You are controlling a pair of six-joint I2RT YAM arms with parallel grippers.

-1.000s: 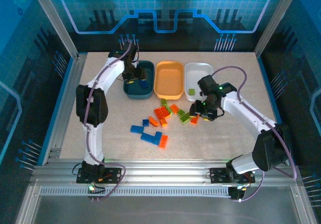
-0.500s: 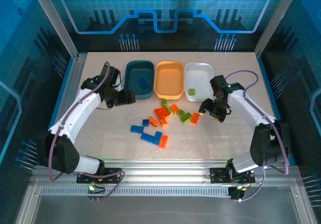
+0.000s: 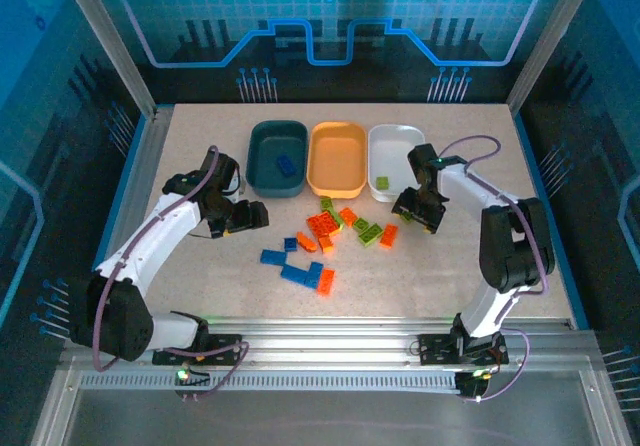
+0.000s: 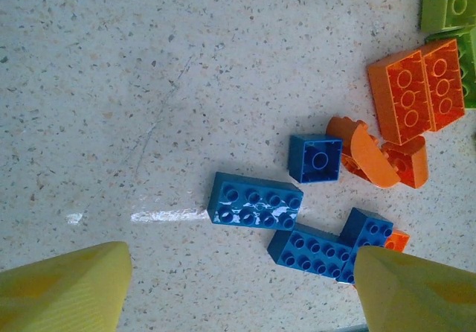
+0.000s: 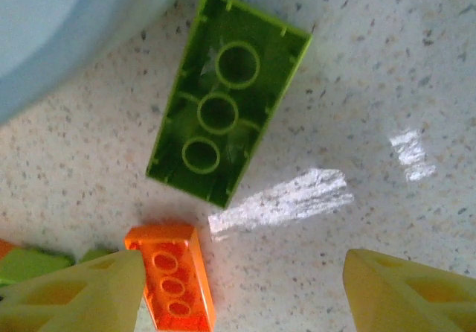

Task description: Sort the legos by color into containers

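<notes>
Loose legos (image 3: 330, 234) in blue, orange and lime green lie mid-table, in front of the dark teal tub (image 3: 262, 171), the orange tub (image 3: 337, 184) and the white tub (image 3: 398, 134). A blue brick (image 3: 286, 163) lies in the teal tub and a green brick (image 3: 382, 182) in the white one. My left gripper (image 3: 256, 213) (image 4: 238, 295) is open just left of the pile, above bare table beside a blue two-by-four brick (image 4: 255, 202). My right gripper (image 3: 412, 209) (image 5: 245, 295) is open by the white tub's front corner (image 5: 67, 27), near an upturned green brick (image 5: 227, 97) and an orange brick (image 5: 172, 283).
A small blue brick (image 4: 315, 158), an L-shaped blue piece (image 4: 331, 246) and orange bricks (image 4: 413, 94) lie close ahead of the left fingers (image 4: 63, 291). Aluminium frame rails (image 3: 320, 331) run along the table's near edge, and blue panels wall the sides.
My left arm has swung from over the teal tub to above the table left of the pile. My right gripper has come down toward the white tub's front corner.
</notes>
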